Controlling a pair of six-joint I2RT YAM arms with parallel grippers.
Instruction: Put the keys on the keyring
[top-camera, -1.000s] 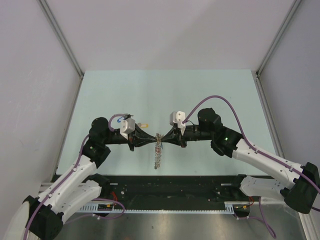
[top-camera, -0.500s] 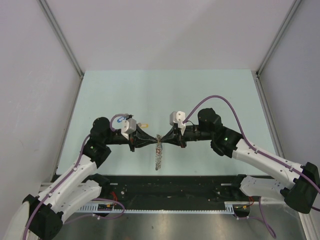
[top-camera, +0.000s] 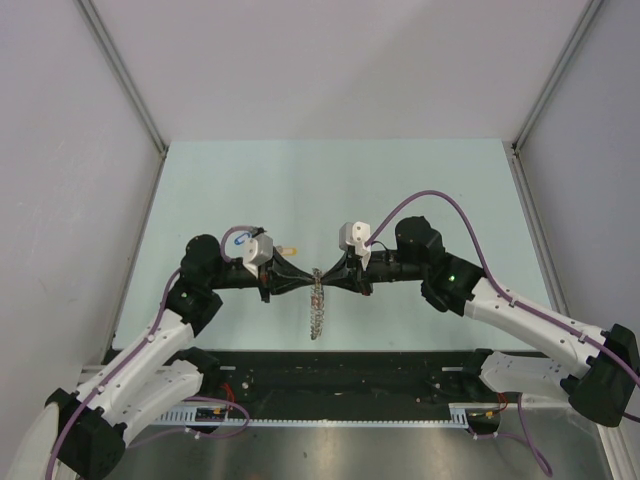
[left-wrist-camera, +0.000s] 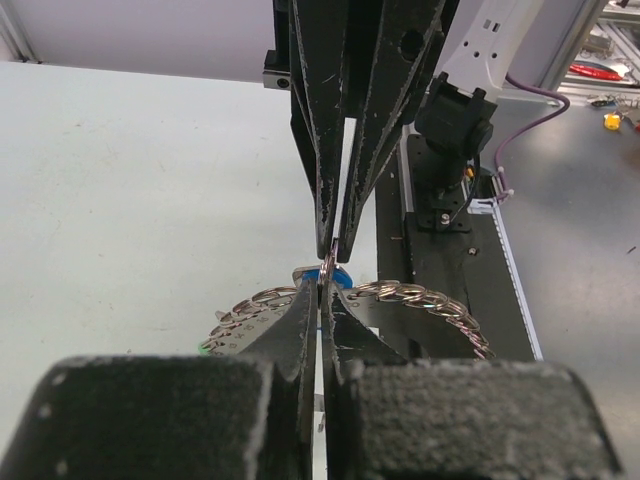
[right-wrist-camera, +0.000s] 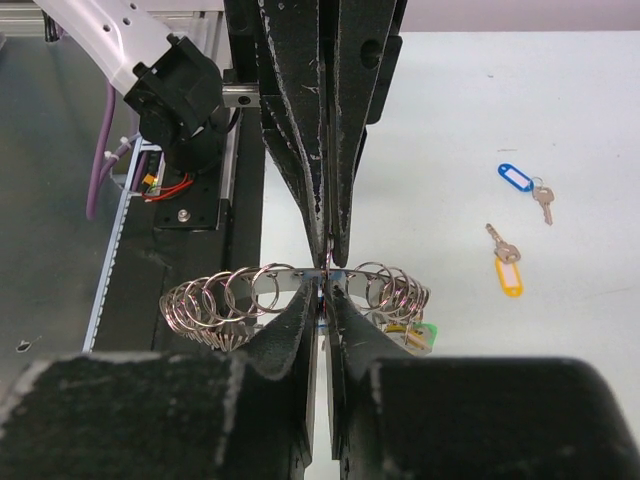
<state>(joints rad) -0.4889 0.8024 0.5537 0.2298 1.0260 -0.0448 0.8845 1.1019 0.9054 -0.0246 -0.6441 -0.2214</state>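
Left pincer (left-wrist-camera: 321, 292): fingers all but shut, only a sliver between them, tips nipped on the top edge of the keyring (right-wrist-camera: 255, 290). Right pincer (right-wrist-camera: 322, 292): same, near-closed, clamped on the same spot from the opposite side. The two meet tip to tip, pointing at each other, with one thin metal strip caught between both pairs. Can't tell which one carries the load.

Keyring: in the near half of the desk (right-wrist-camera: 520, 90), midway between the two wrists. Wire loops bunch up on either side of the pinch point. The stretch right at the tips is a bare flat band. Can't tell if its low side touches the desk.

Per view:
- Top: keyring is edge-on, a thin speckled line running near-far under the joined tips. Finger gap not readable here.
- Left wrist: a small thin ring sits right at the tip contact, with a bit of blue just behind it. A green sliver shows under the loops at one end.
- Right wrist: the only view with the loose keys in full. Blue-tag key (right-wrist-camera: 517, 178) and yellow-tag key (right-wrist-camera: 508, 273) lie flat on the desk, apart from each other, well clear of the keyring, not threaded. Green tag (right-wrist-camera: 424, 334) sits just under the loops at one end. Can't tell if it is on the ring.
- Top again: the left wrist covers most of that patch; only a blue and a yellow speck show beside it.
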